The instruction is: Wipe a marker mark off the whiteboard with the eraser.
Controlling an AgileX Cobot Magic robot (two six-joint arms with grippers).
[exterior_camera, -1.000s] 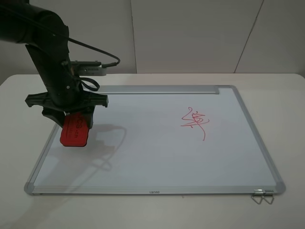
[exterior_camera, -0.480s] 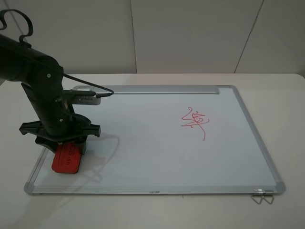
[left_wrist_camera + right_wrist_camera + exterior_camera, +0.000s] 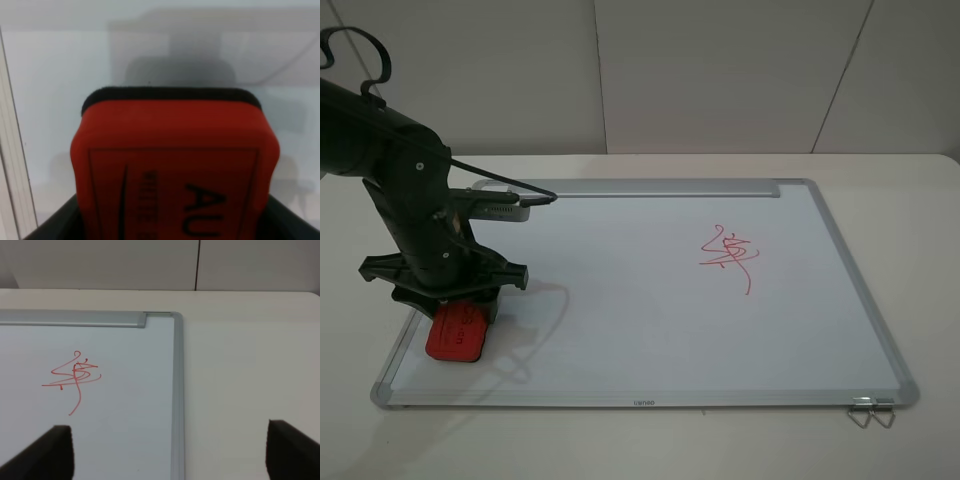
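Observation:
The whiteboard (image 3: 640,330) lies flat on the white table. The red eraser (image 3: 455,333) rests on the board's near left corner, felt side down, with my left gripper (image 3: 450,303) shut on it from above. The left wrist view is filled by the eraser (image 3: 175,165), with its dark lettering and white board beyond. The marker mark, a red scribble with a downward-curving tail (image 3: 728,258), sits right of the board's middle. My right gripper (image 3: 172,455) hangs open over the board's right frame, the scribble (image 3: 74,380) ahead of it.
A silver strip (image 3: 650,187) runs along the board's far edge. A wire clip (image 3: 870,411) sticks out at the near right corner. White table (image 3: 250,365) surrounds the board, with a pale wall behind. A cable loops off the left arm.
My left arm has carried the eraser toward the board's near left corner and down onto the surface. In the last half second it barely shifted. The scribble is unchanged.

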